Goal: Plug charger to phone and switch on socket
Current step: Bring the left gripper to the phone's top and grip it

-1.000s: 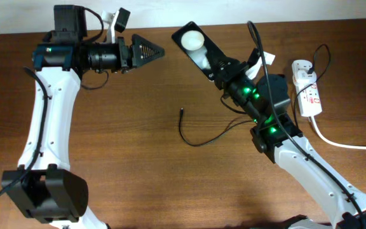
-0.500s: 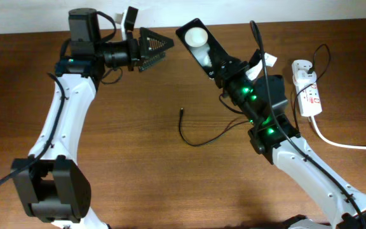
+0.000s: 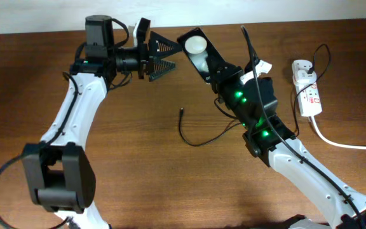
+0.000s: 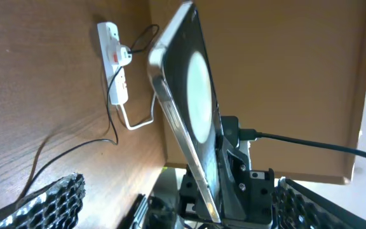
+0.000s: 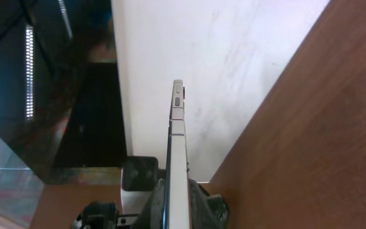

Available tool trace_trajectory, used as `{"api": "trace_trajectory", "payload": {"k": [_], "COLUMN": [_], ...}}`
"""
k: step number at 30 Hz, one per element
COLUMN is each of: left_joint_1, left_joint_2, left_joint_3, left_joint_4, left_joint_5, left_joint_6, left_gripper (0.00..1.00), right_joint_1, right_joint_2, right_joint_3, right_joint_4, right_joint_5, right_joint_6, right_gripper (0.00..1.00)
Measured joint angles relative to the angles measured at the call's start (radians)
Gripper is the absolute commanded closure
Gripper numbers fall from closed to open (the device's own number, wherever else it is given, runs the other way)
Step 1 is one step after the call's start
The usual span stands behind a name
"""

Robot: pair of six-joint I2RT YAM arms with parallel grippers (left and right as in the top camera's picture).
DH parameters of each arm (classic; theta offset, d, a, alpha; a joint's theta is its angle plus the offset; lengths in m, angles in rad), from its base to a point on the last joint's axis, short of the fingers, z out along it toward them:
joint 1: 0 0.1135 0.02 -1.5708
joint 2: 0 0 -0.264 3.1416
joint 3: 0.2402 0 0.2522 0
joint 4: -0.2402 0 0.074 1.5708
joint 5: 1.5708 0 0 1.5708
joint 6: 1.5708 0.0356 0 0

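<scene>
Charger cable [image 3: 199, 141], long, thin and black, lies slack near the centre of the brown wooden table [image 3: 126, 165], where it lay a second ago. Its small plug tip [image 3: 181, 111] is free and no gripper touches it. At about 2 o'clock the white power strip [image 3: 309, 92] with red markings is likewise unmoved. Farthest off, near 12 o'clock, the right gripper [image 3: 205, 60] clamps the flat black smartphone [image 3: 196, 44] with a white disc on its face and holds it clear of the table. The change is at 11 o'clock: the left gripper [image 3: 175, 55] has edged in from close by and, fingers spread wide, now sits just beside the phone's edge. It looks like a handover or a bracing grasp, with plugging and switching not yet begun.
</scene>
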State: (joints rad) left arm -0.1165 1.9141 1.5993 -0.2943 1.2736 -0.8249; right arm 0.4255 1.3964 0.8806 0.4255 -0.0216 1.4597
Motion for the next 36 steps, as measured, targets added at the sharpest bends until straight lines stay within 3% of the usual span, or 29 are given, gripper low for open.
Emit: {"api": "trace_trajectory", "payload": {"k": [6, 11, 20, 24, 36], "left_joint_1": [-0.003, -0.057, -0.089, -0.088, -0.126], "left_joint_2": [0.032, 0.053, 0.054, 0.054, 0.054], "left_joint_3": [-0.002, -0.01, -0.01, -0.01, -0.01], "left_joint_4": [0.119, 0.375, 0.383, 0.385, 0.404], "left_joint_5": [0.034, 0.017, -0.056, -0.118, -0.238], "left_joint_6": [-0.095, -0.27, -0.366, -0.418, -0.474], "left_gripper": [0.01, 0.05, 0.16, 0.32, 0.57], "right_joint_1": [0.0, 0.003, 0.006, 0.006, 0.055], "right_joint_2": [0.01, 0.066, 0.071, 0.071, 0.073], "right_joint_3": [0.0, 0.0, 0.0, 0.0, 0.0], "right_joint_4": [0.005, 0.021, 0.084, 0.084, 0.07], "right_joint_5": [0.007, 0.023, 0.025, 0.025, 0.076], "right_joint_6": [0.002, 0.098, 0.139, 0.15, 0.174], "right_gripper": [0.96, 0.96, 0.96, 0.96, 0.96]}}
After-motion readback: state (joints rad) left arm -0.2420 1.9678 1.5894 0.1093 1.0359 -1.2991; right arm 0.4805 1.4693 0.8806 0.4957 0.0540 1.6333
